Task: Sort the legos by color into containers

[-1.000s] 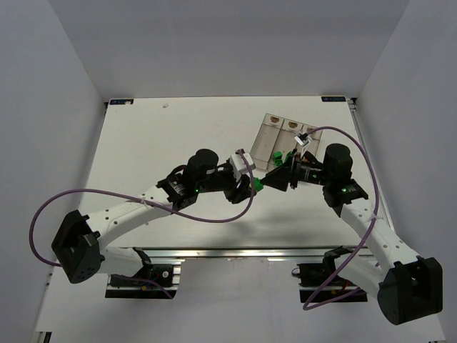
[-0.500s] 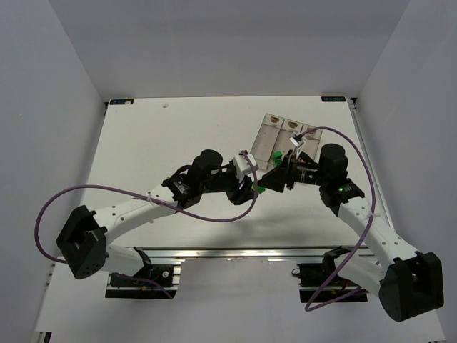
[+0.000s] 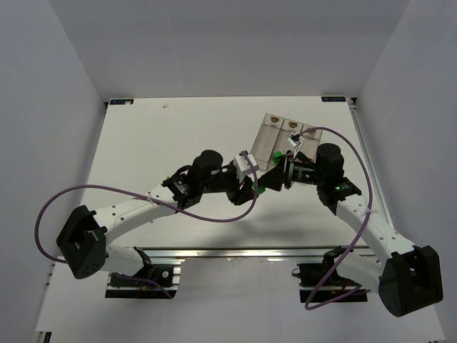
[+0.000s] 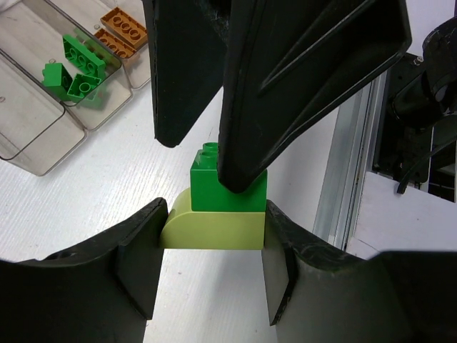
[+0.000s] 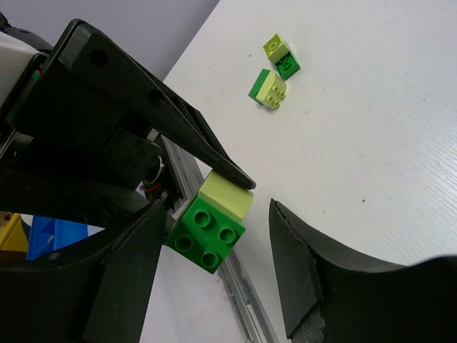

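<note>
My left gripper is shut on a yellow-green curved lego with a dark green lego stuck on top, held above the table. My right gripper is open, its fingers on either side of that dark green lego; the right finger stands clearly apart from it. In the top view the two grippers meet at mid-table, just in front of the containers. The clear containers hold dark green legos in the middle bin and two orange legos in the bin beside it.
Two joined pairs of yellow-green and dark green legos lie on the white table beyond the grippers. The aluminium rail at the table's near edge runs close by. A purple cable loops off each arm.
My right gripper has barely moved and straddles the dark green lego. The left arm barely moved, still holding the joined legos.
</note>
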You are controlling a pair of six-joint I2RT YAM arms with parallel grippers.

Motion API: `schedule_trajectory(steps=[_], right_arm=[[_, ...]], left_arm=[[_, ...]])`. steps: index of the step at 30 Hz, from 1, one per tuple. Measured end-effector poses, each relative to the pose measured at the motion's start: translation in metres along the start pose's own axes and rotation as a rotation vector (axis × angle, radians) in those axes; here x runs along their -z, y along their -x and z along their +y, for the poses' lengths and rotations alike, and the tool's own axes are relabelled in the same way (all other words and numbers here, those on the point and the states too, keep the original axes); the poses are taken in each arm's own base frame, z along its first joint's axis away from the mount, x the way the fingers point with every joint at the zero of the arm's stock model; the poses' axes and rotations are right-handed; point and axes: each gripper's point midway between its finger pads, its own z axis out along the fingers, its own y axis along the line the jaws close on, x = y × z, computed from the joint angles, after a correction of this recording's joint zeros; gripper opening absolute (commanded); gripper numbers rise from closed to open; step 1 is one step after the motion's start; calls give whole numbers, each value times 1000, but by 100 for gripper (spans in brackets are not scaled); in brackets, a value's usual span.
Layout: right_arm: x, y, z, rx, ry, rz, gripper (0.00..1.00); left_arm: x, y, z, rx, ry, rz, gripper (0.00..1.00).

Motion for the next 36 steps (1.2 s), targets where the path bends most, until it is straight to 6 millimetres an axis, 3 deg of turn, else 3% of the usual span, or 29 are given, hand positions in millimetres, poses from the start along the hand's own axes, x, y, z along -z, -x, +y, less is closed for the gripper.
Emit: schedule_trajectory(steps=[17, 27, 36], right_arm=[[-4, -4, 4, 12, 12, 14, 62], [-10, -11, -7, 1, -16, 34, 61], [-11, -12, -8, 11, -21, 38, 59]], left_arm=[[-2, -10, 9, -11, 41, 35, 9], [-1, -12, 15, -26, 76, 43, 9], [-4, -15, 9, -60, 91, 66, 9]])
